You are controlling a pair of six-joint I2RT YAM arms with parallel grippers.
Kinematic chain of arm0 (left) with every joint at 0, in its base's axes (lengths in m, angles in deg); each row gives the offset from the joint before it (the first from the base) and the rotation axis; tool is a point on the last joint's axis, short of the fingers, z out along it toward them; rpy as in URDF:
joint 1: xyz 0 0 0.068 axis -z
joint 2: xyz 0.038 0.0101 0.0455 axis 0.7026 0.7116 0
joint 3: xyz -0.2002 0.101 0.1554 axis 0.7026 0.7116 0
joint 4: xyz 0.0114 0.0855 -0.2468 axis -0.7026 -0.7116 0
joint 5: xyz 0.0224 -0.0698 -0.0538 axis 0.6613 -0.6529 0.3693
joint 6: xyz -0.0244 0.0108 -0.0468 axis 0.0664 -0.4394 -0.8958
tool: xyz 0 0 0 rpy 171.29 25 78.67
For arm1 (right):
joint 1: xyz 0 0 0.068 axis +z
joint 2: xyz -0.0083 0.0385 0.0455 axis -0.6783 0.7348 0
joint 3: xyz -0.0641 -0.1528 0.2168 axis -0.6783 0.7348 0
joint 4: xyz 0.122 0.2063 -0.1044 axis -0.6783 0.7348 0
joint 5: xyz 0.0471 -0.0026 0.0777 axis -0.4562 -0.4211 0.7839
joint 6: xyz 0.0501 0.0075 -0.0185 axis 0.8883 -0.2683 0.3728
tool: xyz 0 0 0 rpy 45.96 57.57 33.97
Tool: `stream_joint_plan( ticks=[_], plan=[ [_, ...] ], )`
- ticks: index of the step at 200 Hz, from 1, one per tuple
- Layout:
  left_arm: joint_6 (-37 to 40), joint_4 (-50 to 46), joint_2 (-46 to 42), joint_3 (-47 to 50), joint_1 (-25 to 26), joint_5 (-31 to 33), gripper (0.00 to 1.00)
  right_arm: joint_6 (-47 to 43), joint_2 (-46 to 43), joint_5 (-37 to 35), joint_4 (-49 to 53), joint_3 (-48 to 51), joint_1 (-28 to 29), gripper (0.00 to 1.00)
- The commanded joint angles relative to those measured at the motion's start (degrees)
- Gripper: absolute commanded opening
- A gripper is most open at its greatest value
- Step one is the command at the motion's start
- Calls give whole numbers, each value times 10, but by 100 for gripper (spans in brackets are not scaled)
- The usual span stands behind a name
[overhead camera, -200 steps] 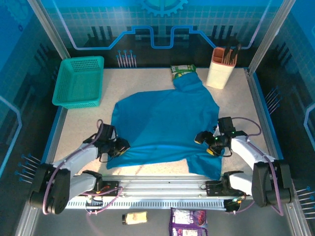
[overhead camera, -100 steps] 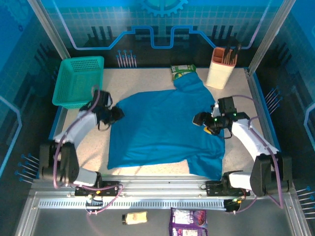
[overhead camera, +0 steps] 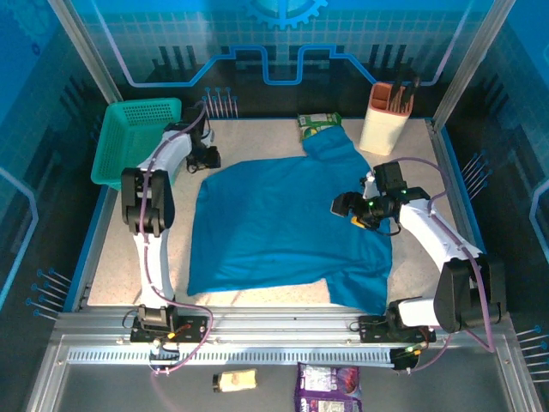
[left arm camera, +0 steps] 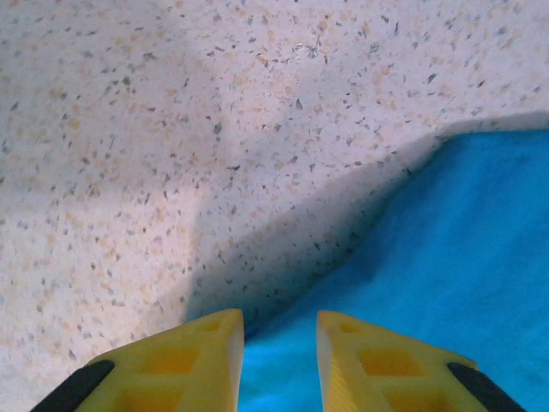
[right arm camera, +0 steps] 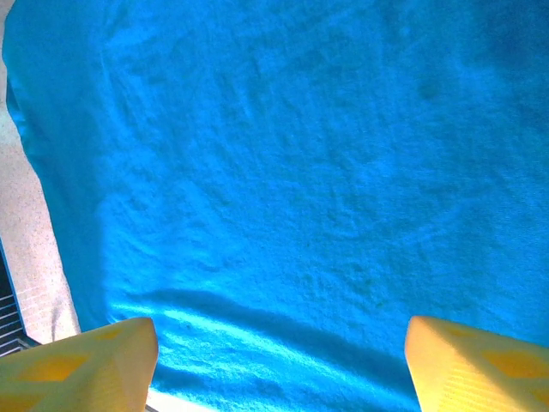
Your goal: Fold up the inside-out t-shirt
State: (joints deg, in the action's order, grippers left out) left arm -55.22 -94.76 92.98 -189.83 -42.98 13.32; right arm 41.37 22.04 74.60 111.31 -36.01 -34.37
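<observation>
Across the middle of the table [overhead camera: 129, 257], in the top external view, the inside-out t-shirt [overhead camera: 283, 223] is lying spread flat, with 1 sleeve reaching toward the far edge and its hem running along the left side. The left gripper [overhead camera: 208, 159] is hovering at the shirt's far-left corner, just beside the teal basket [overhead camera: 137, 142] that is sitting in the table's far-left corner. The right gripper [overhead camera: 346, 206] is hanging over the right part of the shirt, inside its right edge, with its jaws standing apart.

Seen from the left wrist, the left gripper [left arm camera: 280, 318] is showing its 2 yellow fingers [left arm camera: 206, 352] with a narrow gap between them. The shirt [left arm camera: 463, 249] is filling the lower right, its edge running diagonally under the fingertips, and blue cloth is showing through the gap. Bare speckled table [left arm camera: 171, 129] is lying beyond.

Seen from the right wrist, the right gripper [right arm camera: 281, 324] is standing wide, gripping nothing. The shirt [right arm camera: 283, 154] is lying flat below it, with a strip of table [right arm camera: 26, 249] showing at the left.
</observation>
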Motion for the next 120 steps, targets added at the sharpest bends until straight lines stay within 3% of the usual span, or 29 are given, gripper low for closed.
stream_joint_plan(
  ticks=[1, 36, 58, 80, 108, 120],
  plan=[
    [65, -97, 47, -75, 0, 10, 31, -2, 8, 2, 10, 2, 7, 77],
    [86, -162, 122, -167, 1, -34, 34, -5, 14, 0, 14, -7, 7, 77],
    [86, -162, 130, -171, 1, -62, 32, 0, 18, 1, 10, -10, 7, 77],
    [88, -153, 126, -166, 1, -89, 23, 3, 24, 0, 9, -17, 8, 77],
    [91, -145, 113, -162, 2, -115, 0, -1, 26, -6, 14, -22, 8, 77],
    [89, -131, 94, -147, 2, -115, 0, -3, 24, -9, 18, -25, 9, 77]
  ],
)
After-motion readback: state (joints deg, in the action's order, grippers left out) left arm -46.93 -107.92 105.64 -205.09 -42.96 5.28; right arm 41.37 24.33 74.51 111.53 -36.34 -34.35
